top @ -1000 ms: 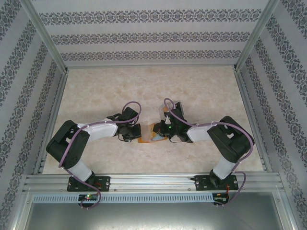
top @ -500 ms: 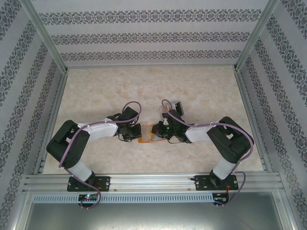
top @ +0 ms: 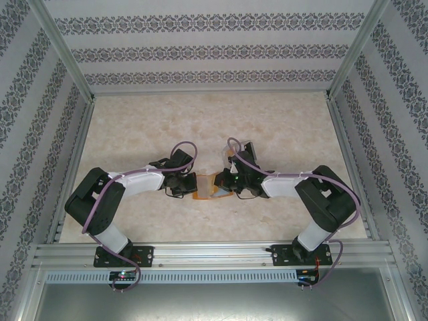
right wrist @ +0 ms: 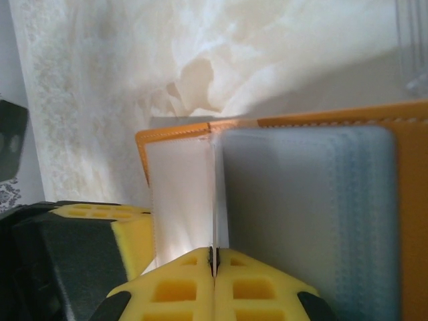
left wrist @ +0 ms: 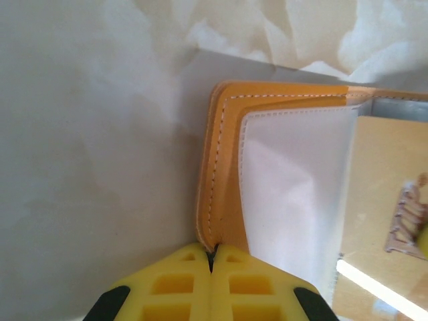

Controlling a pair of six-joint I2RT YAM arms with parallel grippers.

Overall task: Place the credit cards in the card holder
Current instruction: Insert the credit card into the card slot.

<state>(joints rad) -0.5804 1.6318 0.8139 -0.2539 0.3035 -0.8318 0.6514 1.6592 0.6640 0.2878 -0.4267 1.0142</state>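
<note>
Gaping stitched card holder (left wrist: 224, 167) (frosted pockets (left wrist: 294, 187))

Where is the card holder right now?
In the top view the card holder lies open mid-table, toward the near edge; the left gripper pinches its orange edge and the right gripper an inner pocket.

The right gripper (right wrist: 214, 262) has its jaws closed together, pinching the edge of a clear pocket leaf of the open card holder (right wrist: 301, 194) on the marbled worktop (right wrist: 120, 80).

pale marbled table (top: 134, 120), open orange card holder (top: 212, 185) on it, clear box (top: 249, 147) near
</note>
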